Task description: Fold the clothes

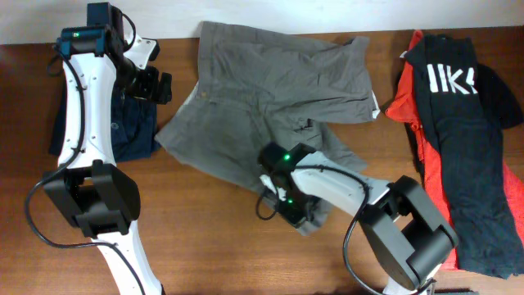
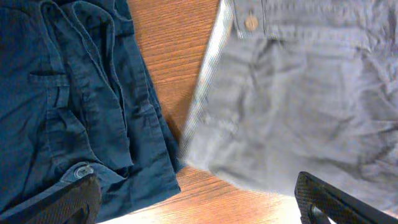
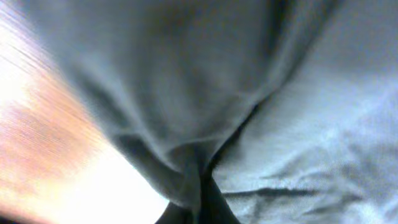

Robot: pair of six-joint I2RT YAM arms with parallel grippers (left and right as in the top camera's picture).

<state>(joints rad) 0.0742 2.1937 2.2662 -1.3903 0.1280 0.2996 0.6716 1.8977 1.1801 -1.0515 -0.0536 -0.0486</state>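
Observation:
The wrinkled grey-khaki trousers lie spread at the table's centre, waistband toward the left; their buttoned waistband shows in the left wrist view. My right gripper is at the trousers' lower leg hem, shut on a pinched fold of the fabric. My left gripper is open and empty, hovering between the trousers' waistband and the dark navy trousers, which also show in the left wrist view. The black T-shirt with white print lies on the red garment at the right.
The wooden table shows bare wood along the front and in a strip between the navy and khaki trousers. The right-hand pile reaches the table's right edge.

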